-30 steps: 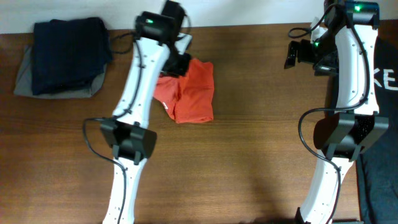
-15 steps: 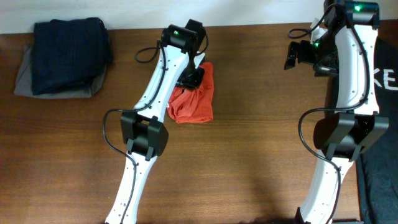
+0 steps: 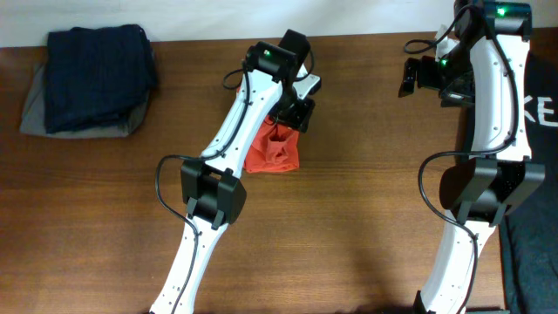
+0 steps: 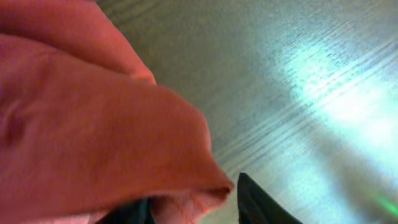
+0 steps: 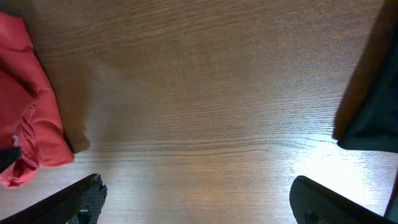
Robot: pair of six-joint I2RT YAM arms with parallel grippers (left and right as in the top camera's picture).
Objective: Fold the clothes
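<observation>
Swinging right along the far side, the left gripper (image 3: pixel 295 113) has dragged the orange-red T-shirt (image 3: pixel 275 155) into a tighter bunch near the middle of the tabletop (image 3: pixel 366 227). It sits at the shirt's right edge, fabric lying between its jaws; whether they pinch it, I cannot tell. Over on the other side, the right gripper (image 3: pixel 413 77) hovers well apart, jaws wide, nothing in them. Dark folded garments (image 3: pixel 91 74) rest at the far-left corner.

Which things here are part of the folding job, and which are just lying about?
Job in hand:
- orange-red T-shirt
- left fingers, right at the shirt

Lying about:
- folded navy-and-grey stack, far left corner
- black fabric, right edge
</observation>
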